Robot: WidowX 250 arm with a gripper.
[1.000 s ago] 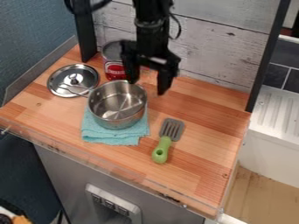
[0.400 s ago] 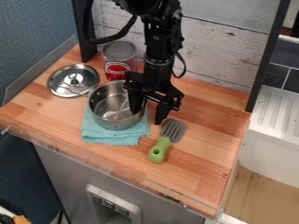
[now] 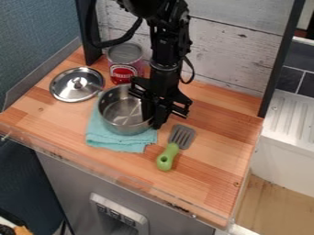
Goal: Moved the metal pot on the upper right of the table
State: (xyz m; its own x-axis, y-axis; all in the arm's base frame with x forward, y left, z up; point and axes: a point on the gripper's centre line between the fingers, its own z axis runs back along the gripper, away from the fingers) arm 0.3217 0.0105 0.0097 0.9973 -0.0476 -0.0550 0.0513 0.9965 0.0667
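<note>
Black two-finger claw point(image 3: 154, 121): closed on the wall of the round silver metal pot point(image 3: 124, 120), at its 4 o'clock
Metal pot: on folded turquoise cloth point(image 3: 115, 143), wooden tabletop point(image 3: 208, 176), 11 o'clock of centre
Round silver lid point(image 3: 71, 90): pot's 10 o'clock
Red-labelled can point(image 3: 124, 72): 12 o'clock
Grey spatula, green handle point(image 3: 167, 157): between 4 and 5 o'clock

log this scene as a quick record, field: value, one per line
target: silver metal pot, over a folded turquoise cloth
gripper: black two-finger gripper, closed on the pot's right wall, one finger inside, one outside
left of pot: round silver lid with knob
behind pot: red-and-white can
right front: green-handled grey slotted spatula
</note>
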